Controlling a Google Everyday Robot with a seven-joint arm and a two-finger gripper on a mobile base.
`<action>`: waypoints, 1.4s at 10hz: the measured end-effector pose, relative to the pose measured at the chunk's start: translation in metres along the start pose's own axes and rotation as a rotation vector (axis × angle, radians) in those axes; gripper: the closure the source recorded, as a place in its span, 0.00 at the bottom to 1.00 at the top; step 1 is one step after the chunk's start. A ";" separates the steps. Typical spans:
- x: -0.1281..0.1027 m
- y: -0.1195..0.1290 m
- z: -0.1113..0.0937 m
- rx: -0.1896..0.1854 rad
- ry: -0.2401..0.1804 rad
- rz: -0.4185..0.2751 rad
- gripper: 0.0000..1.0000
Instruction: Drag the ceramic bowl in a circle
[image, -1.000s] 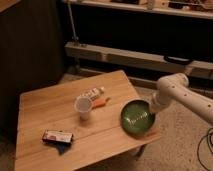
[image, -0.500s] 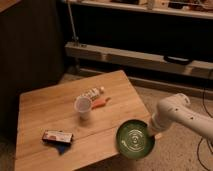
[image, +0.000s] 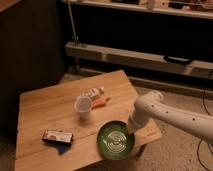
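Camera view: wooden surface (image: 45, 107), pale planks with visible grain, rectangular, seen at an angle. Ceramic bowl (image: 116, 141) sits at the near right edge of the surface, round, wide and shallow, glossy green glaze, pale concentric rings inside, dark rim. White robot arm (image: 172, 117), smooth rounded plastic shell, comes in from the right and bends down to the bowl's right rim. Hand (image: 131, 128) is at that rim, mostly hidden behind the arm's end; fingers are closed tight, and it appears to pinch the bowl's rim, though the contact itself is hard to make out.

Small whitish cup (image: 83, 107) stands upright near the middle of the surface, tapered, matte, well apart from the bowl. Just beyond it lie a small pale packet (image: 93, 93) and an orange, carrot-shaped item (image: 100, 103), side by side. Flat rectangular box (image: 57, 136), dark with a light label, lies near the left front, on top of a blue scrap (image: 62, 148).

Behind, a long pale shelf rail (image: 135, 56) runs across a dark background. Floor (image: 175, 150) is speckled.
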 end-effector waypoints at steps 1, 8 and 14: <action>0.023 -0.015 0.005 0.004 0.008 -0.027 1.00; 0.105 0.031 -0.029 -0.183 0.134 0.033 1.00; 0.032 0.157 -0.079 -0.247 0.130 0.259 1.00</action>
